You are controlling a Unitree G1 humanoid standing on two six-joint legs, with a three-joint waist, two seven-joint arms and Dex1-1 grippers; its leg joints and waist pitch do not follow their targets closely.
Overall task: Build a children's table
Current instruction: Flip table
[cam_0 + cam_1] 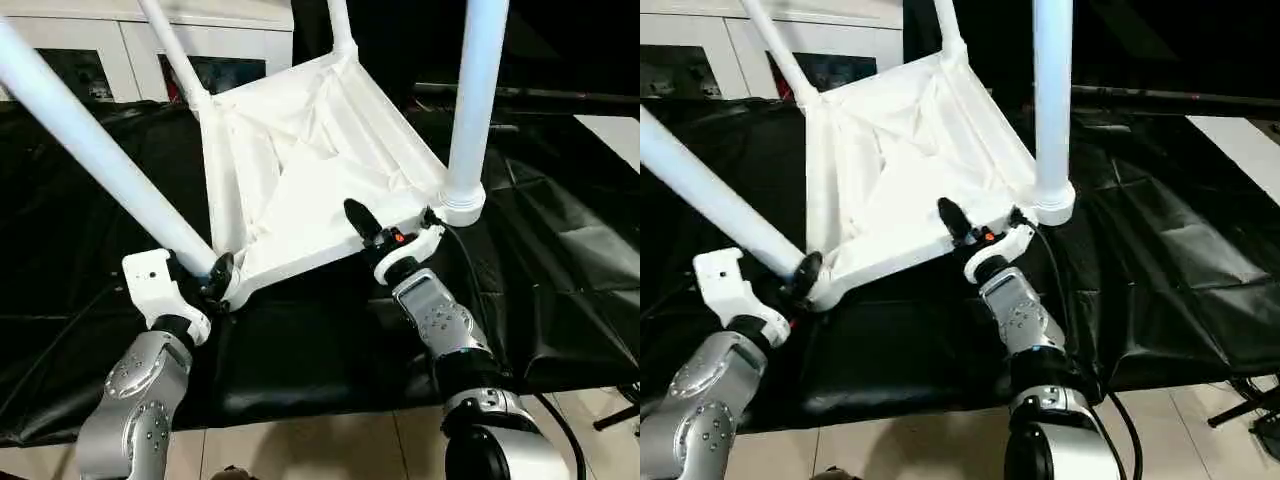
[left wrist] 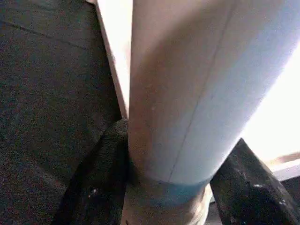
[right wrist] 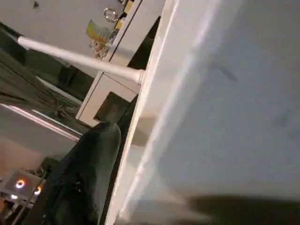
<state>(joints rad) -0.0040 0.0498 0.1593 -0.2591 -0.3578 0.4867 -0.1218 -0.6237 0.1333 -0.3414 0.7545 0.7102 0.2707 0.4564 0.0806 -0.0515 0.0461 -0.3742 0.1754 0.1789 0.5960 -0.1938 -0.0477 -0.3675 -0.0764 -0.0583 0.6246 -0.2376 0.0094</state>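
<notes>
White children's table point(image 1: 300, 170) upside down, tilted, ribbed underside up, near front edge of black-draped work table point(image 1: 560, 270). Four legs point(image 1: 478, 100) socketed in corners, pointing up. Left gripper point(image 2: 173, 187) clamped on near-left leg at socket, one black finger point(image 2: 93, 187) each side. Right gripper point(image 1: 385, 225) at tabletop's near edge beside near-right leg, fingers straddling rim, one over underside; firm grip cannot be told. White cabinet point(image 1: 90, 50) behind.

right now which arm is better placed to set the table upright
Right, probably. The left gripper is clamped round a leg at its socket. The right gripper has held the top's near edge longer, and its grip is still tightening.
</notes>
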